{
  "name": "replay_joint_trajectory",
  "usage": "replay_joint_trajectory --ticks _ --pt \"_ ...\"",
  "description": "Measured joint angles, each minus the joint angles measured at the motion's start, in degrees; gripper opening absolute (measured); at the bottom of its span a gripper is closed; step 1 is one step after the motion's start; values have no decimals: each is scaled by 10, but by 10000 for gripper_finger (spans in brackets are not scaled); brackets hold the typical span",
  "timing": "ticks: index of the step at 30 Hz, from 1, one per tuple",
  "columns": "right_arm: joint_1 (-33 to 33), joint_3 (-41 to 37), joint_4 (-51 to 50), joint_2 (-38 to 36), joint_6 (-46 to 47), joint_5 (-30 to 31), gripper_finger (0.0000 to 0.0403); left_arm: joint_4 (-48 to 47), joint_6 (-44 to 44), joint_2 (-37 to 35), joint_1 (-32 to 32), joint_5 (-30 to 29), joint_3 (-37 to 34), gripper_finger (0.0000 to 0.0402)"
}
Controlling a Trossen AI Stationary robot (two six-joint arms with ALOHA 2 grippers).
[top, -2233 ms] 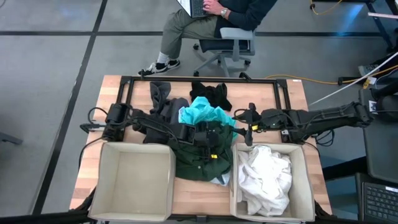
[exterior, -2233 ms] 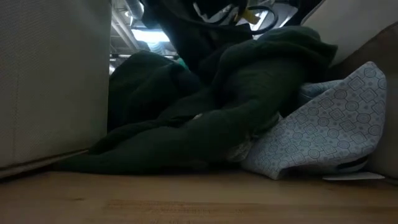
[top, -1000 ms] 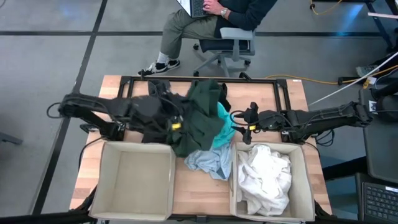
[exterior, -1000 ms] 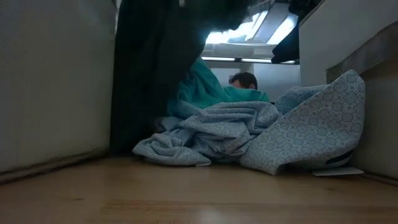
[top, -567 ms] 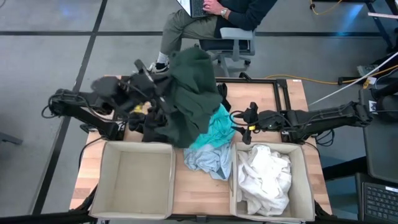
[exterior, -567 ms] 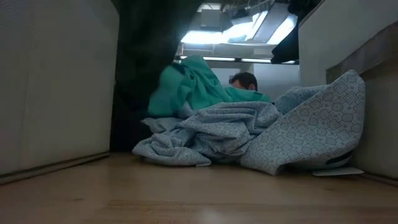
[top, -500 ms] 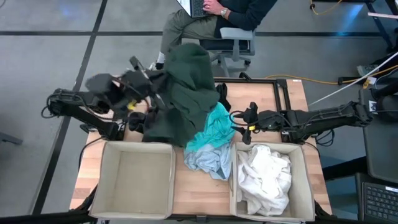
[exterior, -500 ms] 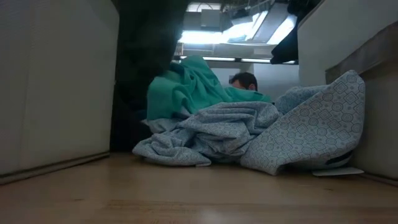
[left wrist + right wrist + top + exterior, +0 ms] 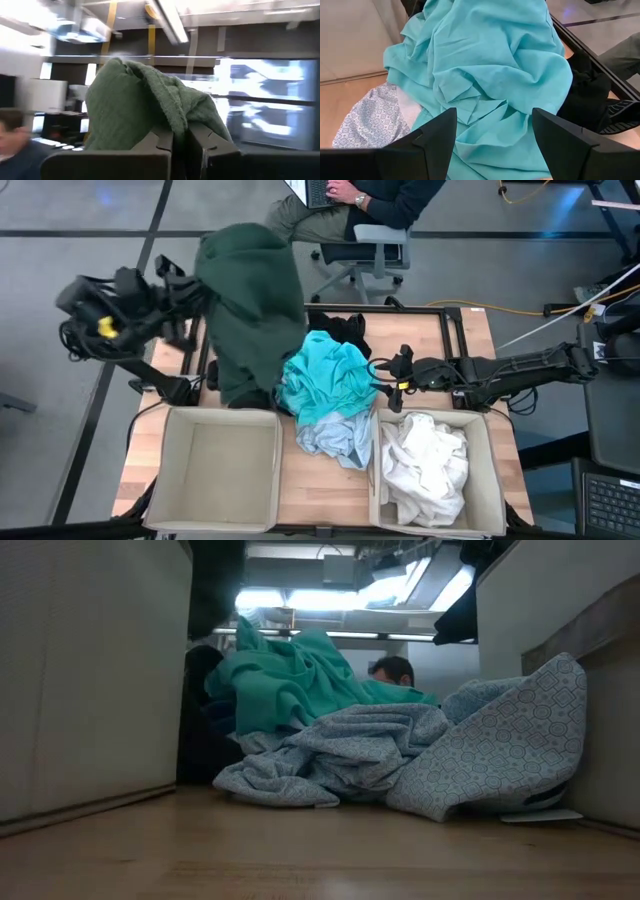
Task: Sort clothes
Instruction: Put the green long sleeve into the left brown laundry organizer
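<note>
Holding: my left gripper (image 9: 180, 142) is raised high off the far-left corner of the table (image 9: 460, 330), fingers closed together on a fold of the dark green garment (image 9: 245, 300).
Load: the green garment hangs from my left gripper as one long drape; its long axis runs from the gripper down toward the table, and the lower hem hangs clear of the boards just behind the left bin (image 9: 222, 470).
Key relation: the left bin lies below and nearward of my left gripper, its open mouth just past the hanging hem. I judge the drop turns on carrying the drape nearward over that bin's far rim.
Right gripper: my right gripper (image 9: 492, 130) hovers low, fingers spread wide with nothing between them, directly over the turquoise garment (image 9: 490, 65), which lies ahead of and beneath it.
Other clothes: the pale blue patterned garment (image 9: 480, 755) lies on the table between the two bins, partly under the turquoise one; a black garment (image 9: 340, 330) sits beyond the turquoise; white clothes (image 9: 428, 465) fill the right bin (image 9: 488, 480).
Nearer arm: the right is nearer the turquoise; the left is occupied.
Open room: the left bin appears empty, and clear air lies above it.
Hazards: the hem may drag the turquoise garment or catch the bin's rim. A seated person (image 9: 340, 210) is beyond the far edge, well apart.
</note>
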Motion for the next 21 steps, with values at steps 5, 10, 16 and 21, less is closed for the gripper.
replay_joint_trajectory --ticks 5,10,16,21 --pt "0 -1 3 0 0 0 257 -14 -4 0 -72 19 15 19" --pt "0 -1 5 0 0 0 257 -32 -19 1 -144 19 15 29" --pt "0 -1 7 0 -1 0 257 11 2 0 -220 19 15 30" --pt "0 -2 16 1 -1 0 257 -8 -35 2 -258 -11 15 31"
